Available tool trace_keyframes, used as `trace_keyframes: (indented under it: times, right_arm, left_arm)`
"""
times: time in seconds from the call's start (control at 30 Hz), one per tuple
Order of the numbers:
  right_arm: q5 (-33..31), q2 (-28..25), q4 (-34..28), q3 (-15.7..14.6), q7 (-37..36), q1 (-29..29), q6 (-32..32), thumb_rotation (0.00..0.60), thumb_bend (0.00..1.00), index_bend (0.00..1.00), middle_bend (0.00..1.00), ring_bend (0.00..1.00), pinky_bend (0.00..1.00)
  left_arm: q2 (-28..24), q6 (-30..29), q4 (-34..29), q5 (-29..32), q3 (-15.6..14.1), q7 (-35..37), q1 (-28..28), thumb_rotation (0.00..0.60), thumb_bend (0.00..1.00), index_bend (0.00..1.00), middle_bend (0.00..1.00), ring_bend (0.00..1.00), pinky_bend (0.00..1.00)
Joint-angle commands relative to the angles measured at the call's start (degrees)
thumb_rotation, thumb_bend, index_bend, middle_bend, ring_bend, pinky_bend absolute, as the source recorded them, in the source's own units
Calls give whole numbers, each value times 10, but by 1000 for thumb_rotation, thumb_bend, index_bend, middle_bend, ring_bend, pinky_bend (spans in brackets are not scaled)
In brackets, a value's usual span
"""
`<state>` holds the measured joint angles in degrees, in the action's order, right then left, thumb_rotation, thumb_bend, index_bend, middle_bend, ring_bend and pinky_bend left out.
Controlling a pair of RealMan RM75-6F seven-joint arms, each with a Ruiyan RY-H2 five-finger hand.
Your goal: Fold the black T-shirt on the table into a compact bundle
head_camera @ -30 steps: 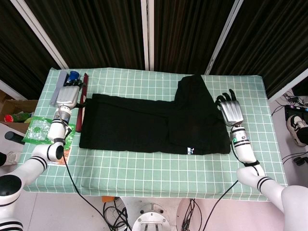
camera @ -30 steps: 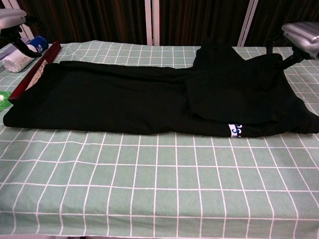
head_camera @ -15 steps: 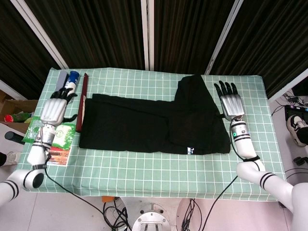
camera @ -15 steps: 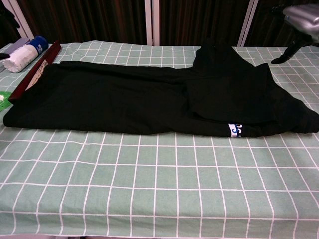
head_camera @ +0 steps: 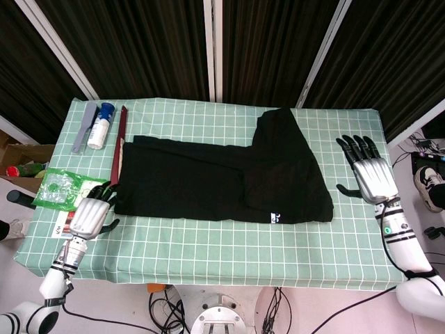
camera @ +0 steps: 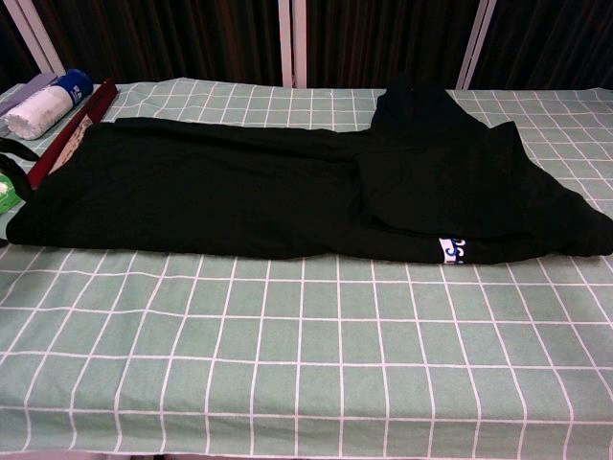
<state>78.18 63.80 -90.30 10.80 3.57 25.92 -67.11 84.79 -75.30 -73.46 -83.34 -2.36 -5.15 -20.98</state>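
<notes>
T-shirt (head_camera: 222, 177) laid mid-table (head_camera: 229, 243), narrowed to long strip, right end folded over itself. Compact bundle not reached; lengthwise folds judged left. Left hand (head_camera: 89, 216) near strip's left corner, right hand (head_camera: 372, 172) well apart; fingers spread, nothing held.

no text can be read; the black t-shirt (camera: 287, 196) carries a small blue-and-white label (camera: 453, 251), its characters too blurred.
</notes>
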Motion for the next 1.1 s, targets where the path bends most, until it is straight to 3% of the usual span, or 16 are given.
trace_keyframes:
  times: [0.03, 0.27, 0.6, 0.87, 1.1]
  right_arm:
    - [5, -5, -6, -8, -8, -11, -11, 600, 124, 31, 82, 0, 0]
    - [11, 7, 4, -20, -21, -18, -12, 600, 125, 40, 83, 0, 0]
    - [20, 15, 15, -32, -45, -28, -15, 600, 165, 53, 89, 0, 0]
    - [27, 20, 24, -50, -77, -41, -11, 600, 205, 94, 105, 0, 0]
    - [63, 50, 48, -89, -78, -44, 9, 600, 243, 210, 147, 0, 0]
  left_arm:
    - [27, -10, 22, -12, -1, 8, 9, 600, 231, 397, 151, 81, 185]
    - [107, -16, 119, -26, 18, -4, 2, 600, 229, 388, 151, 80, 189]
    - [176, -3, 229, -33, 35, 34, -17, 600, 239, 426, 157, 81, 197]
    - [214, -24, 302, -47, 35, 114, -15, 600, 432, 581, 237, 136, 204]
    - [232, -40, 333, -52, 37, 146, -13, 600, 465, 590, 253, 145, 205]
